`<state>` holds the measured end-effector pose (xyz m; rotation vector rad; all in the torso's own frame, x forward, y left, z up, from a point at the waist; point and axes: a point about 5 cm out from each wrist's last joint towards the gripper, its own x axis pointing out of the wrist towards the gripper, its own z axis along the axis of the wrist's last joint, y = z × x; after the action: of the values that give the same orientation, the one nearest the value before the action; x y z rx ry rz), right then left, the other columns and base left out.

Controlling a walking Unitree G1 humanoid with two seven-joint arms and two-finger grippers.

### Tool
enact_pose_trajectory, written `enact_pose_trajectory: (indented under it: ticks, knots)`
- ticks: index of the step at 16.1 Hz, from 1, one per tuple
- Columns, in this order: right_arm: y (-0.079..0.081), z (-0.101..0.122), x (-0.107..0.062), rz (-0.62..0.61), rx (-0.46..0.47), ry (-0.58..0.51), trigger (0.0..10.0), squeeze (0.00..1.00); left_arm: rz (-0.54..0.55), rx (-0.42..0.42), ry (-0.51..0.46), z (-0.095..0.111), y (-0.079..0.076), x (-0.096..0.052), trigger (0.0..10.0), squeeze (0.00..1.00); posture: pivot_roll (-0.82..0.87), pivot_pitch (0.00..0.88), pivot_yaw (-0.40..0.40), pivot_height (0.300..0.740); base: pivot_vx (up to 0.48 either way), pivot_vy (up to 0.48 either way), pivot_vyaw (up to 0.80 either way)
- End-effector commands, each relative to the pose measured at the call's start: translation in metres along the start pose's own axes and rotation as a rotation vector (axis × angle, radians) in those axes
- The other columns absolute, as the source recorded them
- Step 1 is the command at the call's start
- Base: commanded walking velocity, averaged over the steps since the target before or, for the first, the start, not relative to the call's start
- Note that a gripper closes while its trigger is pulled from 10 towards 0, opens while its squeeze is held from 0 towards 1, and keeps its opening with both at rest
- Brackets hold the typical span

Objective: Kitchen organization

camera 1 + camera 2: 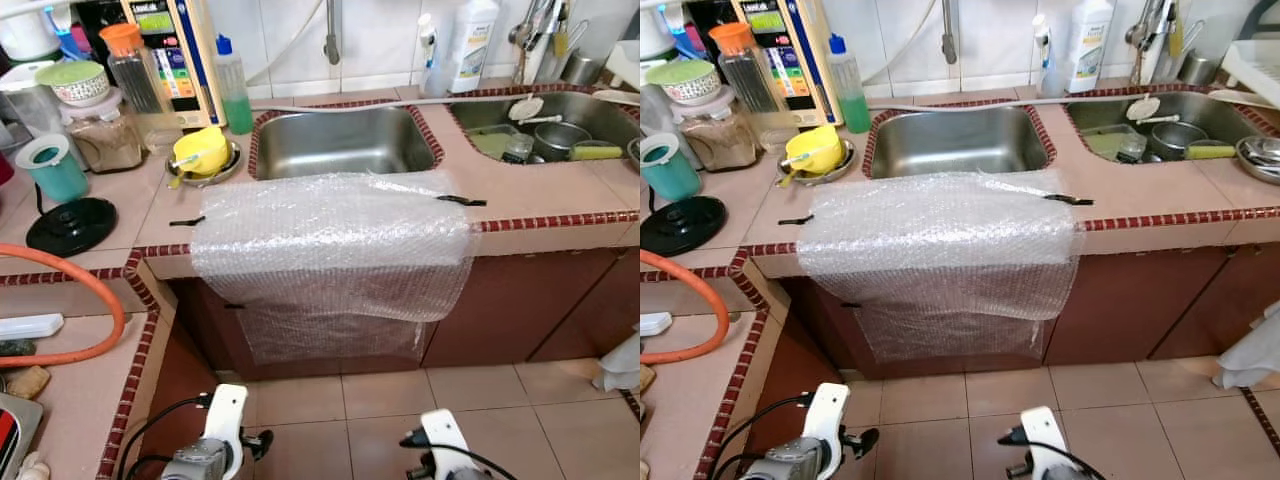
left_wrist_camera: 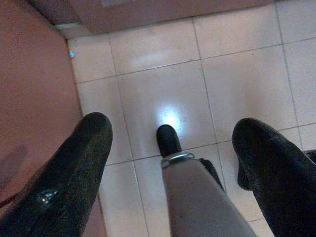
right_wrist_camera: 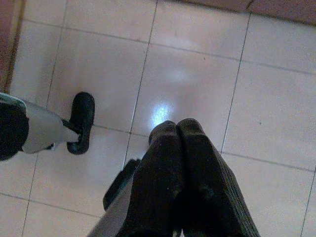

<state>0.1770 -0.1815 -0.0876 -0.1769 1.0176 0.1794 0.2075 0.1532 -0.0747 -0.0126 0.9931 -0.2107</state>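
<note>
A sheet of bubble wrap [image 1: 330,250] is taped over the counter's front edge and hangs down over the cabinet below the empty left sink [image 1: 340,140]. The right sink [image 1: 560,135] holds a steel pot, a sponge and a ladle. A yellow cup [image 1: 203,150] lies in a steel dish beside the left sink. Both arms hang well above the floor. My left gripper [image 2: 173,143] is open over the floor tiles. My right gripper [image 3: 177,131] is shut on nothing, fingertips pressed together.
The left counter carries a teal cup [image 1: 52,165], a black lid [image 1: 72,225], jars, a green soap bottle [image 1: 233,85] and an orange hose [image 1: 90,290]. A white bottle [image 1: 472,40] and utensils stand behind the sinks. The counter corner juts out at my left.
</note>
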Motion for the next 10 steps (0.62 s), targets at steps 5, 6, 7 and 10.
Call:
enact_pose_trajectory:
  ticks: [5,6,7,10]
  knots:
    - [0.0068,0.0039,0.0014,0.010,0.004,-0.015,10.0,0.00,-0.003,0.011,0.005,-0.0020,0.0034,-0.0011,10.0,0.00,-0.01,0.000,0.088,0.740,0.000,-0.203,0.00]
    - [0.0066,0.0039,0.0013,0.009,0.005,-0.015,10.0,0.00,-0.005,0.010,0.002,-0.0013,0.0031,-0.0010,10.0,0.00,-0.01,0.000,0.088,0.740,0.000,-0.480,0.00]
    - [0.0061,0.0040,0.0013,0.007,0.008,-0.017,10.0,0.00,-0.006,0.009,0.003,-0.0010,0.0031,-0.0009,10.0,0.00,-0.01,0.000,0.091,0.740,0.000,-0.480,0.00]
    - [0.0010,-0.0017,-0.0003,-0.004,0.006,-0.007,10.0,0.00,-0.007,0.003,-0.002,-0.0004,0.0053,-0.0015,10.0,0.00,0.00,0.000,0.093,0.740,0.000,-0.480,0.00]
